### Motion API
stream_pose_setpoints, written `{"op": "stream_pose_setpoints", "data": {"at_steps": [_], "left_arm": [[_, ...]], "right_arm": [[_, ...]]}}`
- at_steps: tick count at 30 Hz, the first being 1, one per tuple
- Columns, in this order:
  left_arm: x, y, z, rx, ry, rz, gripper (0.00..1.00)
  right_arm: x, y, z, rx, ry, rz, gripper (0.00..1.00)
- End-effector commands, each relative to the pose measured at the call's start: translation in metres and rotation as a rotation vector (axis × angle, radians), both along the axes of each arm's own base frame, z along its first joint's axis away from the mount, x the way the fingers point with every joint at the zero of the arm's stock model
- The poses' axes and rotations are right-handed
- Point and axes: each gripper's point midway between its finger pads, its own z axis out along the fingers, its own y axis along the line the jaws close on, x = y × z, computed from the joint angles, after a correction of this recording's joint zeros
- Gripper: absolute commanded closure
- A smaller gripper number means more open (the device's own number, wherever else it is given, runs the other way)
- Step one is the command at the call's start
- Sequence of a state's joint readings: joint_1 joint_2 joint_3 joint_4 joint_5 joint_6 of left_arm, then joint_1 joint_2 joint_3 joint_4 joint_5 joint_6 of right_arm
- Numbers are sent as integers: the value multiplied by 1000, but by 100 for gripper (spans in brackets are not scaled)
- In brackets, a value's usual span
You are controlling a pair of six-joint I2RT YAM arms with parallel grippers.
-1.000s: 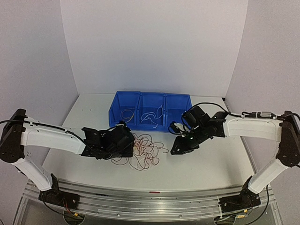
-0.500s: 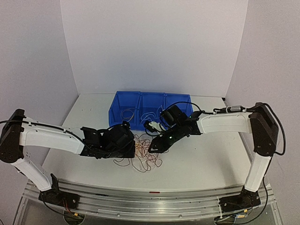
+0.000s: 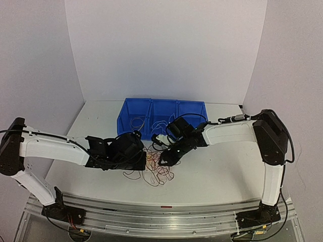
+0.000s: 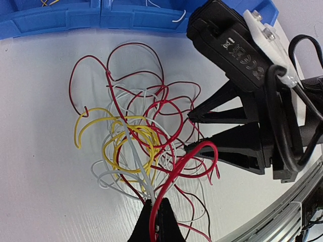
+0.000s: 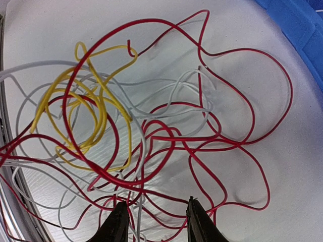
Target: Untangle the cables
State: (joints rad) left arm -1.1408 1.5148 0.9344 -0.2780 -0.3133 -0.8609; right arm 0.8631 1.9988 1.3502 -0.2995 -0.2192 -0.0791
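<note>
The cables [image 3: 159,169] lie in a loose tangle of red, white and yellow loops on the white table in front of the blue bin. My left gripper [image 4: 157,222] is shut on a red cable [image 4: 174,174] and a white cable [image 4: 135,156] at the tangle's near-left edge [image 3: 144,161]. My right gripper [image 5: 157,212] is open, hovering low over the right side of the tangle [image 5: 141,126]. Red and white strands lie on the table between its fingertips. In the left wrist view its two black fingers [image 4: 222,113] point into the tangle [image 4: 136,136].
A blue bin [image 3: 202,108] with three compartments stands behind the tangle. Thin yellow-tan cable [image 3: 136,122] lies in one compartment and white cable [image 3: 164,125] in another. Its front wall [image 4: 101,20] is close to the cables. A metal rail [image 3: 161,214] runs along the table's near edge.
My right arm has swung left from beside the tangle to over it, and its jaws have opened wider. The left gripper has stayed in place, still shut.
</note>
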Motion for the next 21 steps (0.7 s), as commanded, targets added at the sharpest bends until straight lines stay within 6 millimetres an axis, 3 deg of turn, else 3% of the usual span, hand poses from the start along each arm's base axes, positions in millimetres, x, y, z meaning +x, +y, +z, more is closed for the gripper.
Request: {"op": "stream_pose_setpoints", "data": {"at_steps": [1,8,9,12,13,15,18,21], "left_arm": [[-2,-5,21,-62,-26,-28,100],[-6,3,21,-66,-20,-26,100],[-6,3,21,-65,-20,-26,100],[-5,5,21,-53,-20,-13,100],[-4,8,20,-41,-16,5,100],[0,18,19,-18,-6,78,100],[1,54,5,99,32,237,100],[0,90,-3,183,73,393,100]], "right_arm": [[21,1,3,-40,-126,1,64],[24,-4,9,-52,-161,-6,65],[23,-1,10,-40,-149,0,68],[29,0,11,-37,-147,-53,100],[37,-5,12,-51,-173,-111,100],[55,-22,16,-98,-246,-235,100],[71,-57,29,-137,-295,-428,100],[78,-123,34,-155,-224,-671,100]]}}
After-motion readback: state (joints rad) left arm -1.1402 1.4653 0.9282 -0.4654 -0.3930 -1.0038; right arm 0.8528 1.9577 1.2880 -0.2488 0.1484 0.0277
